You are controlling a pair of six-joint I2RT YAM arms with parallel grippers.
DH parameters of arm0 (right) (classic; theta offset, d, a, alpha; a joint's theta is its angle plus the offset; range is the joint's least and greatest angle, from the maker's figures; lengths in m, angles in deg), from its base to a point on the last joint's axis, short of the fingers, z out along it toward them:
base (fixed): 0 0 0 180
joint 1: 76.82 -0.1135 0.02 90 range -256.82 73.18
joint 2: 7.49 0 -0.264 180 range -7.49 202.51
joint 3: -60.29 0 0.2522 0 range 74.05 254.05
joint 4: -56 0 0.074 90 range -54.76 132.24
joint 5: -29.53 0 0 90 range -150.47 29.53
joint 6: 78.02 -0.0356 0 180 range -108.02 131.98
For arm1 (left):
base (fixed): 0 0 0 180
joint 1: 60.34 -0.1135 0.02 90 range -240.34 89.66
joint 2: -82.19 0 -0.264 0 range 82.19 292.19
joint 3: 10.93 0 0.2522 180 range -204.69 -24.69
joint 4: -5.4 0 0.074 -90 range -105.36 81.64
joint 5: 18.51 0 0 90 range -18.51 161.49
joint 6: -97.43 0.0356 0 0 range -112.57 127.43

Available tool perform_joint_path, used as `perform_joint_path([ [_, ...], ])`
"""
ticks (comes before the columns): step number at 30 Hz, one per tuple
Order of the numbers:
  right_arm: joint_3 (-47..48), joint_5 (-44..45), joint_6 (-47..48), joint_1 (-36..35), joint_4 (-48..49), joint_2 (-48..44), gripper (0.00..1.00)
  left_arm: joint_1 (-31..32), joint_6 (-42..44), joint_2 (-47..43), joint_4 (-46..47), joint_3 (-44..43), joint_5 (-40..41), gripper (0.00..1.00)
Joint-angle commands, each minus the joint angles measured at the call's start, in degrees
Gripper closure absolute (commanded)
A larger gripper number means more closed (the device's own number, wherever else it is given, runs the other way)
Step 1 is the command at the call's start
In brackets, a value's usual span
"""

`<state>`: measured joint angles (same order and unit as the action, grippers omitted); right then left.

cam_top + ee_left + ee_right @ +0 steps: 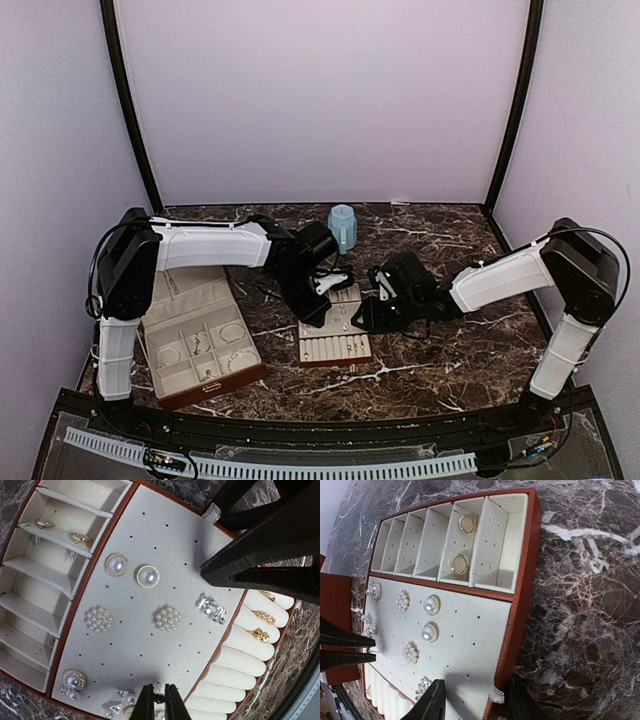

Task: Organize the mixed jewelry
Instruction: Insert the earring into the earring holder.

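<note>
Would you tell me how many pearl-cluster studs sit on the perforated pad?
2: one pearl-cluster stud toward the divided compartments, the other nearer the ring rolls; others may be hidden.

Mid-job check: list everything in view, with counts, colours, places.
table: one, dark marble, under everything
mug: one, light blue, behind tray
jewelry box: one, reddish-brown, cream-lined, left of tray
slotted tray: one, cream, reddish-brown rim, table centre
round pearl studs: two, white, gold-rimmed, tray panel
pearl cluster studs: two, white, tray panel
crystal studs: two, clear, panel beside ring rolls
gold rings: four, in ring rolls
gold hoops: two, one tray compartment
left gripper: one, black, shut, over panel corner
right gripper: one, black, open, astride tray edge
</note>
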<state>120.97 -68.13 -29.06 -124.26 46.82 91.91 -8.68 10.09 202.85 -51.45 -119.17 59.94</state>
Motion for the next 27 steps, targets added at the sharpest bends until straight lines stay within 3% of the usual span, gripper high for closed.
perform_joint_path([
  [1, 0.4, -0.5, 0.0, -1.1, -0.1, 1.6, 0.59, 0.7, 0.7, 0.5, 0.2, -1.0, 0.3, 1.00],
  [27, 0.5, -0.9, -0.1, -1.1, 0.3, 2.4, 0.59, 0.9, 1.6, 0.6, -1.4, -2.7, 4.4, 1.00],
])
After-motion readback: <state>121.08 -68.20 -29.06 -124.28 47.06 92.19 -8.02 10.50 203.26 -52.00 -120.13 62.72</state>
